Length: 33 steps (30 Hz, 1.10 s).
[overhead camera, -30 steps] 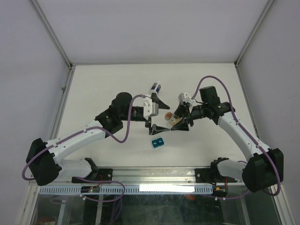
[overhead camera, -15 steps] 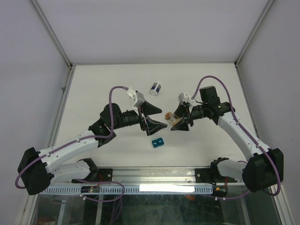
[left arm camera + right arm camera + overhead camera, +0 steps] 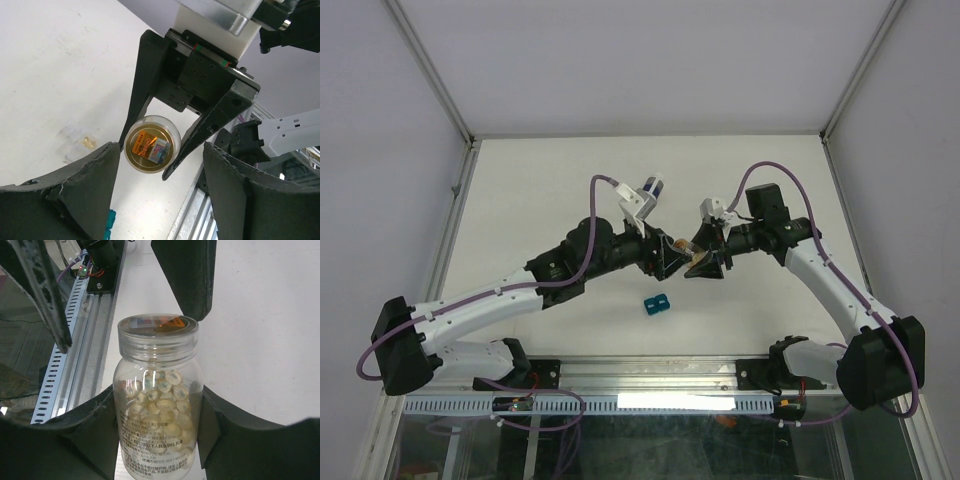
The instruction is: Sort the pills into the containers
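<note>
The right gripper (image 3: 159, 395) pinches a clear bottle (image 3: 158, 360) by its body, the lid end pointing out past the fingers. The pills (image 3: 162, 420), pale rings, fill most of the bottle. The left gripper (image 3: 162, 148) faces the bottle's gold lid (image 3: 150, 144) with its fingers spread wide, apart from it. Seen from above, a teal block (image 3: 655, 305) lies on the desk (image 3: 550, 180) at 7 o'clock from the bottle and a white jar (image 3: 652, 187) at 11 o'clock. In the left wrist view, faint see-through containers (image 3: 74, 140) rest on the desk at 9 o'clock from the lid.
</note>
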{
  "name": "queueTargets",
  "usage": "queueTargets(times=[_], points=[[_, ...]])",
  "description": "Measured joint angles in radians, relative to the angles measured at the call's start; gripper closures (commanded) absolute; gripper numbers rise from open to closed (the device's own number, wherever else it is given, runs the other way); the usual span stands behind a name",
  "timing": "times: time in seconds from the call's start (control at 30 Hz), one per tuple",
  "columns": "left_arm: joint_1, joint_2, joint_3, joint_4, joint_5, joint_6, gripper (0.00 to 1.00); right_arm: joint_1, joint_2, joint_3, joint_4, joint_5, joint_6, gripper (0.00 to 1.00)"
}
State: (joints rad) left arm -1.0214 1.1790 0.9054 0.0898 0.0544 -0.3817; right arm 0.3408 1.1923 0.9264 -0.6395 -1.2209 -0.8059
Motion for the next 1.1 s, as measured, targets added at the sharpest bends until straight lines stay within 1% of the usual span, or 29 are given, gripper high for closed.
queueTargets(times=[0.07,0.23,0.27,0.33,0.5,0.6,0.67,0.77,0.83,0.87,0.9,0.97,1.07,1.1], points=[[0.000,0.013,0.011,-0.020,-0.004,0.000,0.32,0.000,0.000,0.000,0.000,0.002,0.000,1.00],[0.000,0.033,0.031,-0.054,-0.022,0.001,0.41,0.000,0.000,0.000,0.000,0.003,0.000,1.00],[0.000,0.035,0.034,-0.062,-0.024,0.002,0.44,0.000,0.000,0.000,0.000,0.003,0.000,1.00],[0.000,0.041,0.041,-0.068,-0.024,0.003,0.54,0.000,0.000,0.000,0.000,0.003,0.000,1.00],[0.000,0.058,0.055,-0.069,-0.025,0.011,0.72,-0.002,0.000,0.000,0.000,0.007,0.000,1.00],[0.001,0.063,0.058,-0.069,-0.021,0.016,0.78,-0.004,0.000,0.000,-0.001,0.011,0.000,1.00],[0.007,0.064,0.059,-0.069,0.000,0.036,0.80,-0.004,0.000,0.000,-0.002,0.011,0.000,1.00],[0.036,0.064,0.059,-0.065,0.085,0.097,0.82,-0.004,0.000,0.000,-0.002,0.010,0.000,1.00],[0.072,0.067,0.058,-0.055,0.192,0.172,0.81,-0.003,0.000,0.000,-0.002,0.008,0.000,1.00],[0.097,0.071,0.054,-0.044,0.267,0.227,0.80,-0.001,0.000,0.000,-0.002,0.006,0.000,1.00],[0.113,0.075,0.051,-0.037,0.322,0.273,0.76,0.001,0.000,0.000,-0.002,0.006,0.000,1.00],[0.151,0.087,0.050,-0.027,0.465,0.419,0.67,0.006,0.000,0.000,-0.003,0.007,0.000,1.00],[0.188,0.103,0.054,-0.039,0.621,0.645,0.63,0.013,0.000,0.000,-0.010,0.008,-0.006,1.00],[0.198,0.111,0.061,-0.050,0.660,0.713,0.57,0.013,0.000,0.000,-0.010,0.010,-0.008,1.00]])
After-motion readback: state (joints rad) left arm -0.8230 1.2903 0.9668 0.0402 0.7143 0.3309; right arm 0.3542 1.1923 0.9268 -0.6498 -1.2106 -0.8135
